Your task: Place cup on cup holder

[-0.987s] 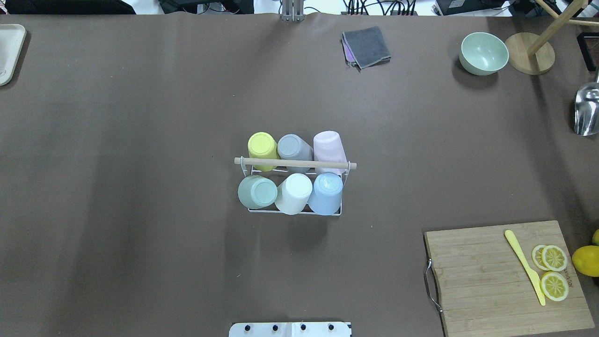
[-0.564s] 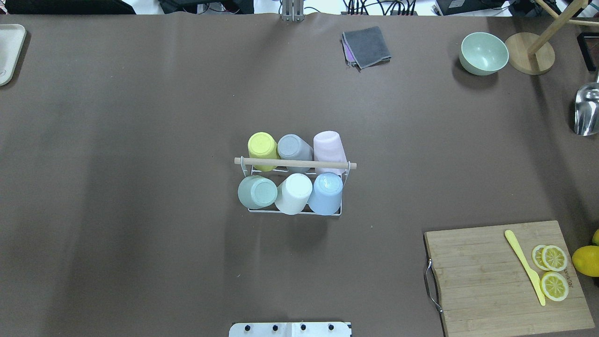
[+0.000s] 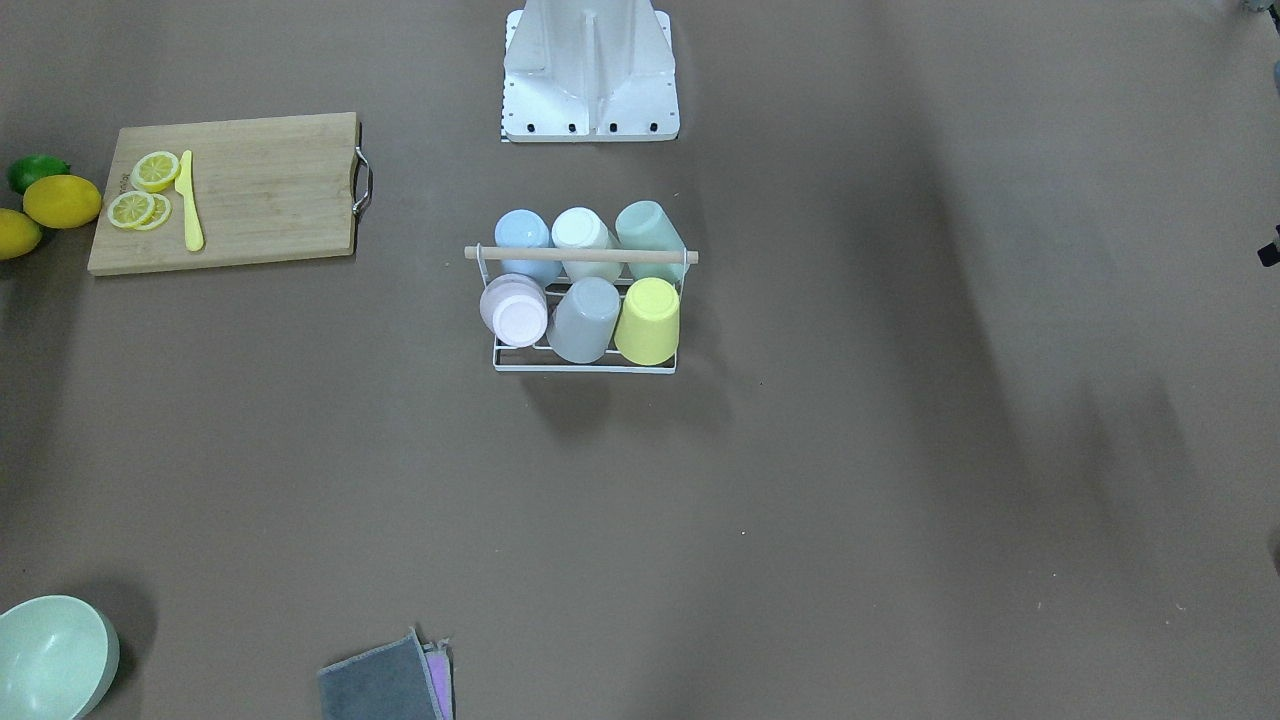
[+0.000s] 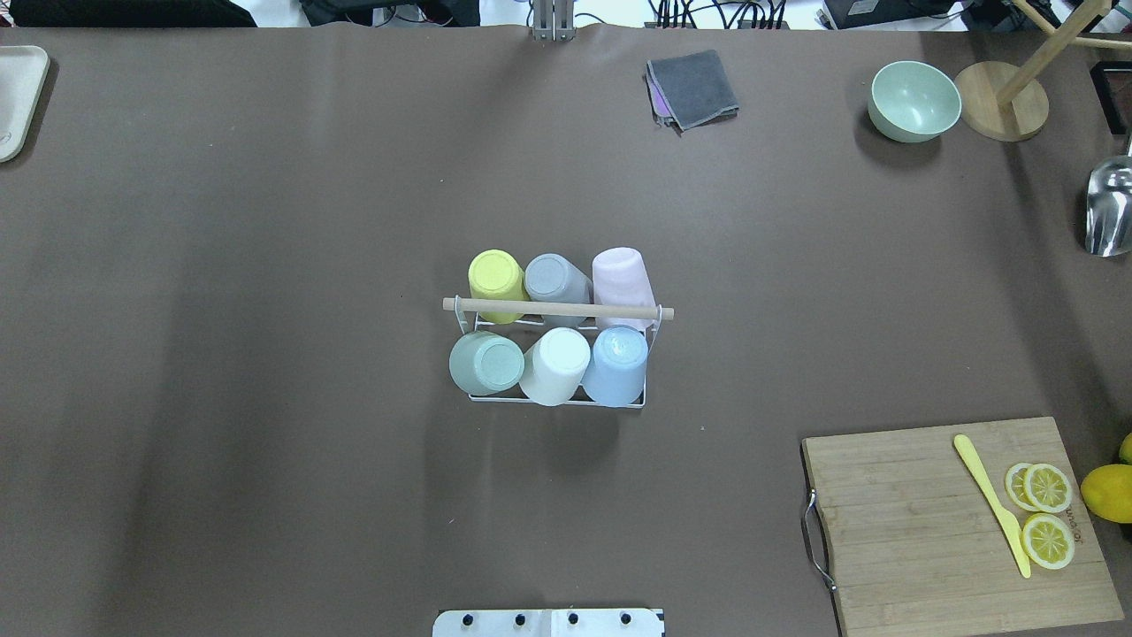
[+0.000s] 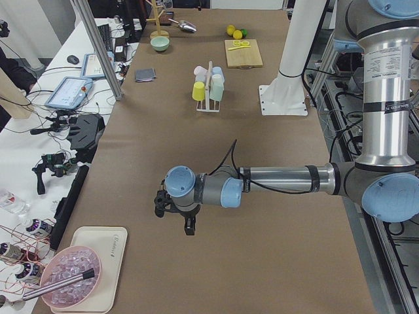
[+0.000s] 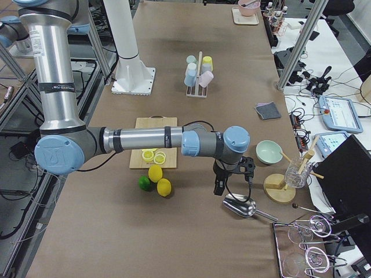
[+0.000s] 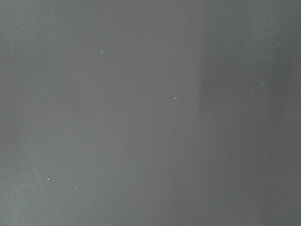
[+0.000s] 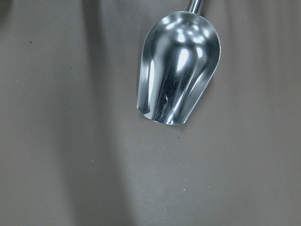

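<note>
Table: a wide table (image 4: pixel 265 265) under a plain brown cover, with the robot's white base plate (image 4: pixel 548 623) at its near edge.
Cup holder: the cup holder (image 4: pixel 575 310), white wire with a wooden rod on top, stands in the middle of the table.
Far row: the yellow cup (image 4: pixel 496 276), the grey cup (image 4: pixel 555 280) and the pink cup (image 4: pixel 622 276) are on the holder, on the side of the rod away from the robot.
Near row: the green cup (image 4: pixel 486 363), the white cup (image 4: pixel 557 361) and the blue cup (image 4: pixel 616 361) are on the robot's side of the rod.
Position of cups: all six have the bottom up and lean outward. The prongs are hidden, so the cups only seem to sit over them.
Left tool: the left tool (image 5: pixel 174 217) hangs over bare table near the left end, well apart from the holder. I cannot tell how far it is open, but it holds nothing.
Right tool: the right tool (image 6: pixel 233 178) hangs well above the metal scoop (image 8: pixel 178 70) near the right end. Its opening I cannot tell either.
Other things: a cutting board (image 4: pixel 911 522) with a yellow knife (image 4: pixel 990 504) and lemon slices (image 4: pixel 1048 513), a green bowl (image 4: pixel 914 99) and a grey cloth (image 4: pixel 694 87).
</note>
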Available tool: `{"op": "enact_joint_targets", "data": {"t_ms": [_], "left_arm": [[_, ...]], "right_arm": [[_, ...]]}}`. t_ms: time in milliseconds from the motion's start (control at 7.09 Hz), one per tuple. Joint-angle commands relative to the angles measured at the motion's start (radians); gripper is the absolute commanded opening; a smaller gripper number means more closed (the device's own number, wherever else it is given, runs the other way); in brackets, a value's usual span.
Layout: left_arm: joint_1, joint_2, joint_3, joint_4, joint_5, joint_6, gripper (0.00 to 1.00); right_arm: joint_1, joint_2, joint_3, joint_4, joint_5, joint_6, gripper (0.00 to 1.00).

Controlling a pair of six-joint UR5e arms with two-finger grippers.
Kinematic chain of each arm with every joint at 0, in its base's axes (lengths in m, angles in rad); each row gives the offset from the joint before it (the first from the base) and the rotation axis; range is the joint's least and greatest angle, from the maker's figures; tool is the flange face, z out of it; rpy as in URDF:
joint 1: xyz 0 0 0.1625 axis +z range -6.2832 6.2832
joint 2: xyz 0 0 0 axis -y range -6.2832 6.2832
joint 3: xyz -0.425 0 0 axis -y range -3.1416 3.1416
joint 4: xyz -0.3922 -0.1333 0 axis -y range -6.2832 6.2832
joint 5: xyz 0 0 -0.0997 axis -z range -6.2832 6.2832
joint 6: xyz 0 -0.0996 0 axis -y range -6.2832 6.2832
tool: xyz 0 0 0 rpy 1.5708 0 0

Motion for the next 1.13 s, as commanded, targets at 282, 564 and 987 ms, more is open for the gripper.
{"op": "enact_joint_targets", "data": {"t_ms": [282,564,987], "left_arm": [[-0.001,-0.005,-0.083,-0.009,0.001,-0.004,0.97],[-0.001,-0.004,-0.082,-0.014,0.003,0.003,0.97],[-0.005,0.012,-0.082,-0.055,0.003,-0.007,0.97]], "right_arm": [[0.004,0.006,-0.021,0.000,0.008,0.004,0.99],[0.007,0.005,-0.021,0.000,0.024,0.004,0.99],[0.007,-0.003,-0.021,0.000,0.031,0.003,0.99]]}}
